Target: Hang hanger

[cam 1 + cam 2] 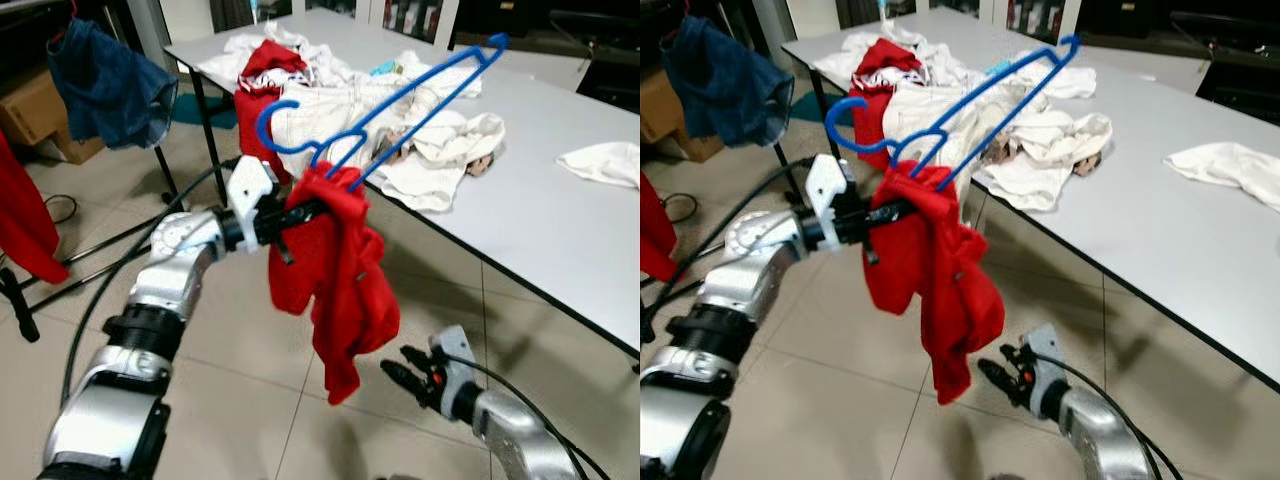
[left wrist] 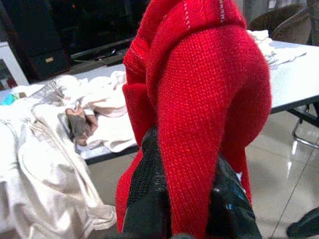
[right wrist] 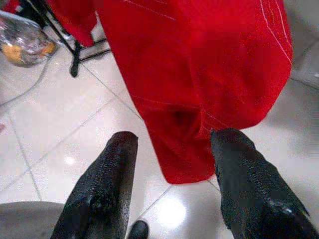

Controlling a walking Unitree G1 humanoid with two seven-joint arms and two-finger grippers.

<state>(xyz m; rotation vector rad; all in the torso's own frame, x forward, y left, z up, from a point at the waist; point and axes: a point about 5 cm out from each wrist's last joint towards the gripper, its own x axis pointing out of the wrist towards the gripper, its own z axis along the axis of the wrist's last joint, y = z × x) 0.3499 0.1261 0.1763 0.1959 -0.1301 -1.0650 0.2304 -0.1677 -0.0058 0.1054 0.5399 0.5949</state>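
Nearest to us, our right gripper [image 1: 398,366] hangs low over the tiled floor [image 1: 230,400], just below the hem of the red sweater [image 1: 338,280], its two black fingers [image 3: 107,184] spread apart with nothing between them. The sweater's lowest fold dangles just beyond those fingertips, apart from them.

Above it, our left gripper [image 1: 300,212] reaches out in front of the white table [image 1: 560,230], pinching a thick fold of the red sweater; in the left wrist view the knit bulges out between the two black fingers [image 2: 147,194]. The sweater droops in a bunched mass from that grip, short of the table's near edge. The blue hanger [image 1: 390,100] rises out of the top of the sweater, tilted, its hook curling toward our left arm and its far end pointing up over the table. We cannot tell how much of the hanger sits inside the garment.

On the table behind the sweater lies a heap of white laundry [image 1: 420,140] with another red garment [image 1: 262,80] draped over the far corner, and a separate white cloth [image 1: 600,162] farther along the tabletop. Left of the table, a blue garment [image 1: 108,85] hangs from a rack.
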